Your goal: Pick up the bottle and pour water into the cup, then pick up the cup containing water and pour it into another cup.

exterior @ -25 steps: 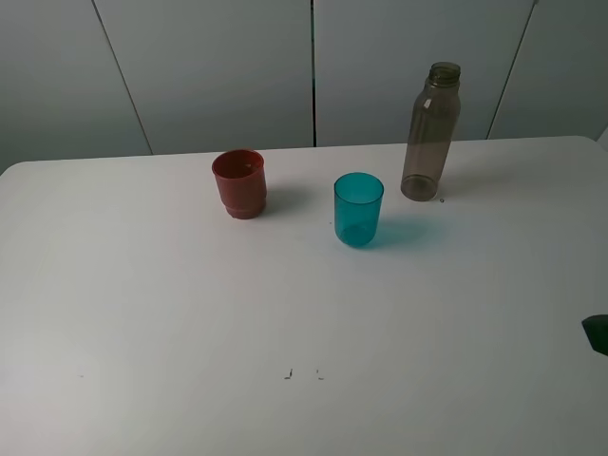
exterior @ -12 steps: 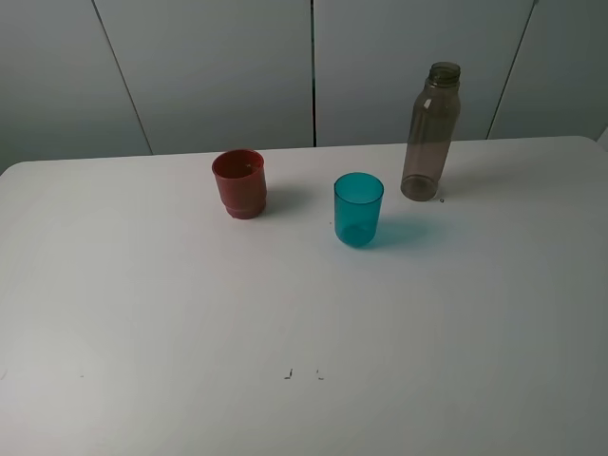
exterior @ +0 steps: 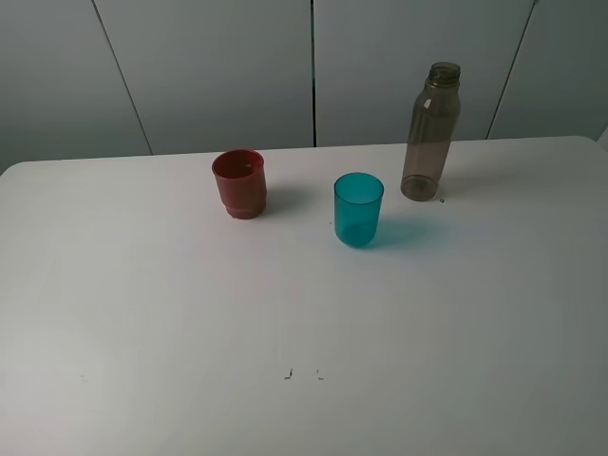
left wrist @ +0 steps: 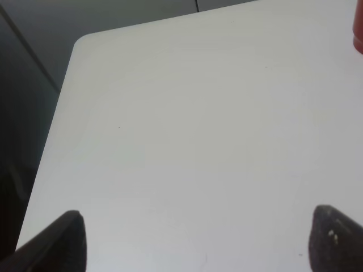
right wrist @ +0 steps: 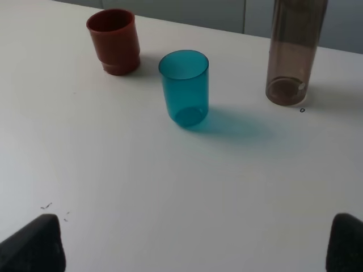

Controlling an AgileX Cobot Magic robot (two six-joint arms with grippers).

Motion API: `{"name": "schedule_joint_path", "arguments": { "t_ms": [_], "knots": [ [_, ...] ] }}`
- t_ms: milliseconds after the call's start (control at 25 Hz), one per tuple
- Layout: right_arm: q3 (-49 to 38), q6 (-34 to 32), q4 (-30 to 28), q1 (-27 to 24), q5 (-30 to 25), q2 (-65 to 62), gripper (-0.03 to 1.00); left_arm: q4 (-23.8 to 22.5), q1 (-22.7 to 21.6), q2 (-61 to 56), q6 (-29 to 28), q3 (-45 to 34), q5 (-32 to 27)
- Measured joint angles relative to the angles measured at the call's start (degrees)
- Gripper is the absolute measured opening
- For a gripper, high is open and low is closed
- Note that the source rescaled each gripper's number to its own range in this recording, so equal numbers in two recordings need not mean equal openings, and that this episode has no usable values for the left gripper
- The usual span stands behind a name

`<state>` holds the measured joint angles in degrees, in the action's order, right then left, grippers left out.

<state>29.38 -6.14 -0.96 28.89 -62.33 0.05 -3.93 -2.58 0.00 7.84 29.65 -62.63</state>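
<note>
The smoky grey-brown bottle [exterior: 432, 133] stands uncapped at the back right of the white table [exterior: 190, 313]; its lower part [right wrist: 292, 56] shows in the right wrist view. The teal cup [exterior: 358, 210] [right wrist: 184, 86] stands upright to the bottle's front left. The red cup [exterior: 238, 183] [right wrist: 115, 40] stands further left; a sliver of it [left wrist: 358, 34] shows in the left wrist view. My right gripper [right wrist: 194, 229] is open, well short of the cups, holding nothing. My left gripper [left wrist: 197, 226] is open over bare table near the left edge. Neither gripper shows in the high view.
Grey wall panels [exterior: 313, 66] rise behind the table's back edge. The table's rounded left corner [left wrist: 79, 42] and a dark drop beside it show in the left wrist view. Small dark marks [exterior: 302, 374] lie near the front middle.
A dark part of my right arm at the right edge of the high view a second ago has left that view. Bottle and cups have not moved.
</note>
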Motion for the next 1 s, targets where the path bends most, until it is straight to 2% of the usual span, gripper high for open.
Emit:
{"name": "schedule_joint_path", "arguments": {
  "t_ms": [160, 480, 840, 1000],
  "knots": [
    [0.0, -0.2, 0.0, -3.6, 0.0, -0.1, 1.00, -0.2, 0.0, 0.0, 0.0, 0.0, 0.0],
    [0.0, 0.8, 0.2, -19.8, 0.0, -0.1, 1.00, -0.4, 0.0, 0.0, 0.0, 0.0, 0.0],
    [0.0, 1.1, 0.2, -20.7, 0.0, -0.1, 1.00, -0.4, 0.0, 0.0, 0.2, 0.0, -0.4],
    [0.0, 3.5, 0.5, -20.7, 0.0, -0.1, 1.00, -0.4, 0.0, 0.0, 0.2, 0.0, -0.4]
  ]
}}
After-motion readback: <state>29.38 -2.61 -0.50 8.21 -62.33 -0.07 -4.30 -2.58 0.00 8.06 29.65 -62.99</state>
